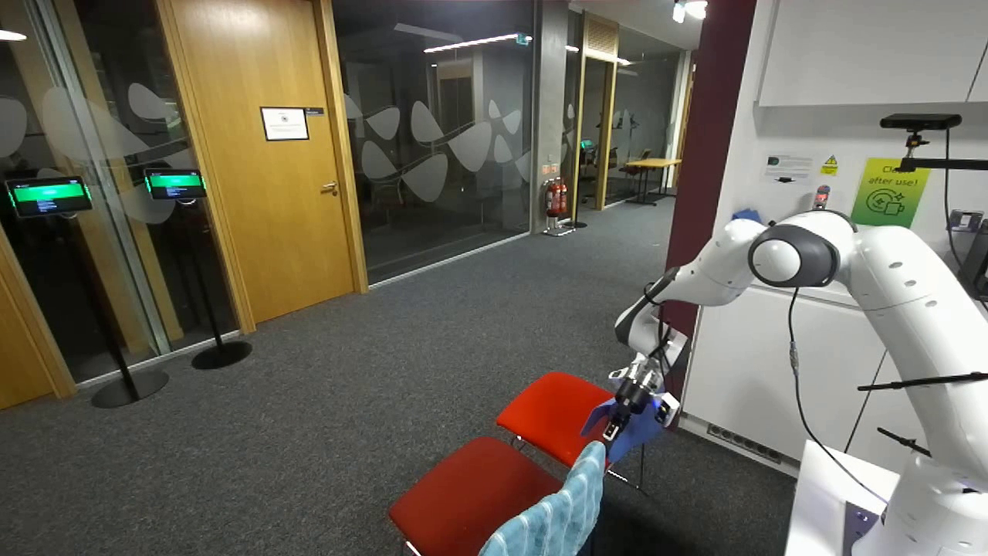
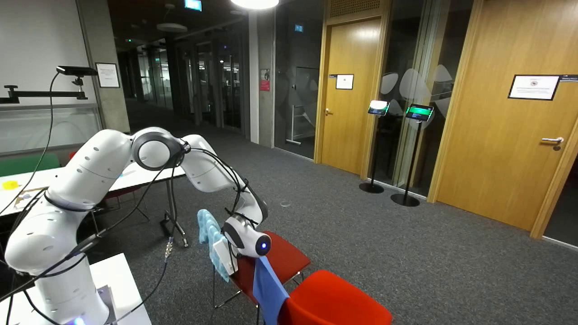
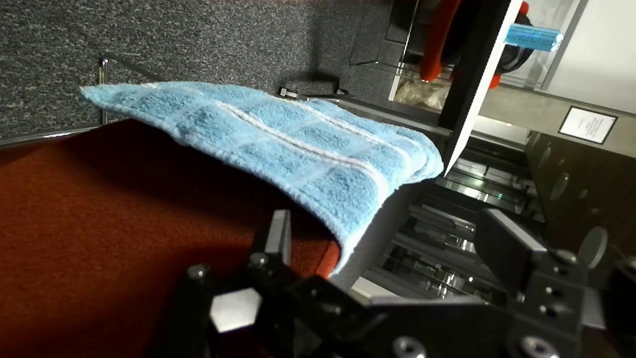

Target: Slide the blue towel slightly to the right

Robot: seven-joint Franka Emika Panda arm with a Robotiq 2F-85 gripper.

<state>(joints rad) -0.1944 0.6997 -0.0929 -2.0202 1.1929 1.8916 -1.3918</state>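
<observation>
The blue towel (image 1: 640,434) is a light blue checked cloth draped over the back of the dark red chair. It also hangs there in an exterior view (image 2: 269,289), beside my wrist. It is in plain view in the wrist view, just ahead of my fingers. My gripper (image 1: 612,429) is low between the two chair backs, overlapping part of the towel in this view. In the wrist view my gripper (image 3: 385,215) has its fingers wide apart with nothing between them. Whether my gripper or wrist touches the towel I cannot tell.
A plain royal-blue cloth (image 3: 298,144) hangs over the back of the bright red chair. The dark red chair (image 1: 475,494) stands beside it. A white table (image 2: 149,176) stands behind. Tablet stands (image 1: 220,354) are by the glass wall.
</observation>
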